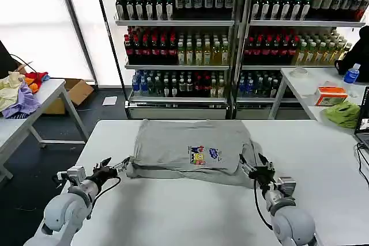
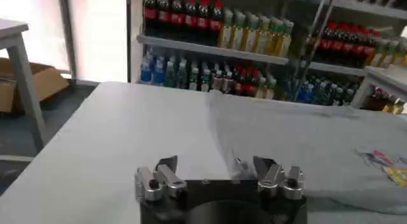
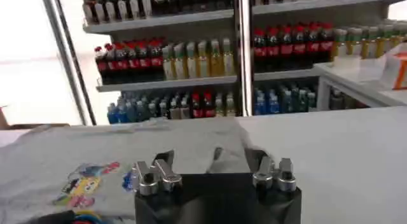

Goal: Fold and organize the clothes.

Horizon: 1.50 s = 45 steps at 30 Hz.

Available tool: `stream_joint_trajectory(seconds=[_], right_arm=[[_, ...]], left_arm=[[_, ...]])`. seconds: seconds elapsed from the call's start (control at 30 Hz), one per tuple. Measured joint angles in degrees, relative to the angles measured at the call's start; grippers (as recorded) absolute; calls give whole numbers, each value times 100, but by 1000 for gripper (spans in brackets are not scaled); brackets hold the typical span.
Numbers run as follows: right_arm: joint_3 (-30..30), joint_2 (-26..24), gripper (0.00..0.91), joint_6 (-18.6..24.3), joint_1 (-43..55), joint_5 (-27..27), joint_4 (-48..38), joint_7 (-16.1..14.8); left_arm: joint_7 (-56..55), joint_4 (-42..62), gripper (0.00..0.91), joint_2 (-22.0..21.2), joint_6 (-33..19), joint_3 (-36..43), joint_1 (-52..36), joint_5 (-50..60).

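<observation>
End effectors, left (image 1: 113, 167) and right (image 1: 252, 166), sit open and empty at the near corners of the grey T-shirt (image 1: 187, 151), which lies partly folded mid-worktop (image 1: 173, 211) and looks light, limp and unslippery, best pinched at those hem corners.

shirt (image 1: 190, 145) sleeves perhaps folded under

Bottle-stocked shelves (image 1: 230, 33), bright windows (image 1: 34, 21), dark floor (image 1: 104, 116), white side tables (image 1: 34, 108)
</observation>
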Motion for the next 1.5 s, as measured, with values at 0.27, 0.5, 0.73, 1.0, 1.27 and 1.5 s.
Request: stream_joint_trajectory(seconds=[0.27,0.5,0.73,1.0,1.27,1.5], right_arm=[[56,56,907,-136,-300,-106,138,86],[-99,131,131,-267,-310,-227,69,148],[-265,149,0,-366,-254,-270,-117,197],[-318,132,0,-422,-264,-139,-188,247],[-323,110,0,-468,-267,102,-154,279],[-362,62,0,-478,-347,230,-58,288]], left_arm=[[-16,-146,907,-233,-66,59,300,205],[-98,-95,907,-484,-73,196,269,322],[-104,71,333,-655,-90,290,115,371],[-99,293,81,-770,-125,329,31,422],[-94,367,30,-771,-209,344,26,398],[-148,289,30,-694,-229,310,133,360]])
